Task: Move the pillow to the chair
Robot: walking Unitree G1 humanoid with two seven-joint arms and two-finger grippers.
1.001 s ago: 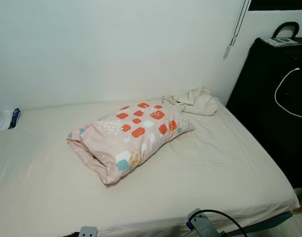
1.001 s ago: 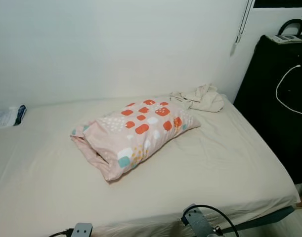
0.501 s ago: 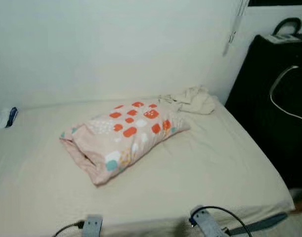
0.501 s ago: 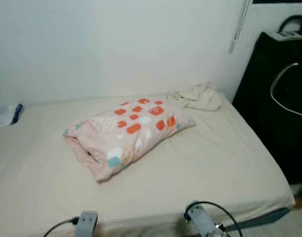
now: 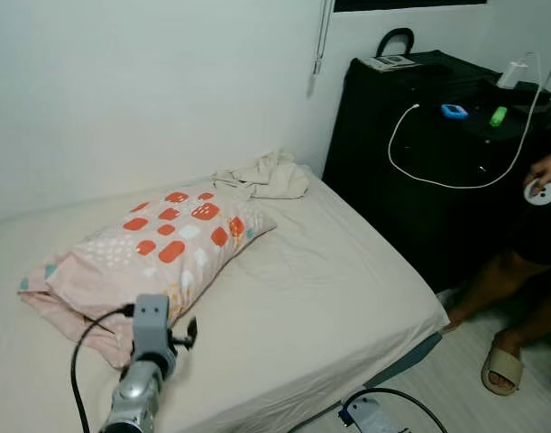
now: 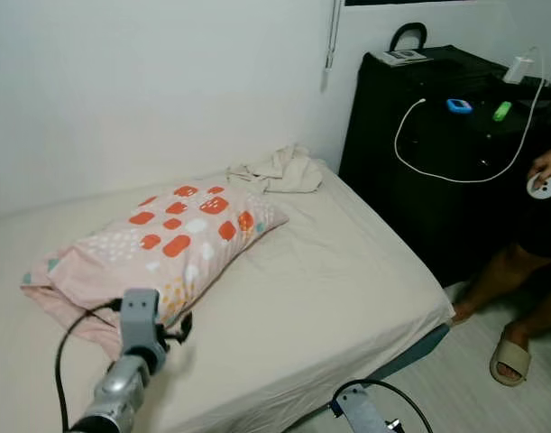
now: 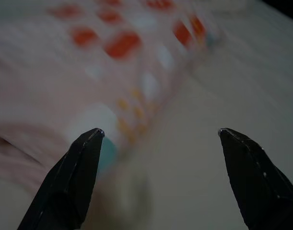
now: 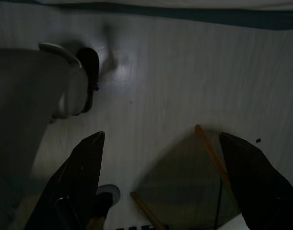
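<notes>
A white-walled bedroom with a cream-sheeted bed takes up the head views. The pillow, pink with orange and teal patches, lies at centre left of the frame, a crumpled cloth just behind it by the wall. A black cabinet stands upper right, with a person's legs and sandal at lower right. The left arm reaches in at lower left, short of the pillow's near edge.

In the left wrist view, the left gripper has its fingers spread wide, the blurred pillow ahead.

In the right wrist view, the right gripper hangs over a dim floor, fingers apart.
</notes>
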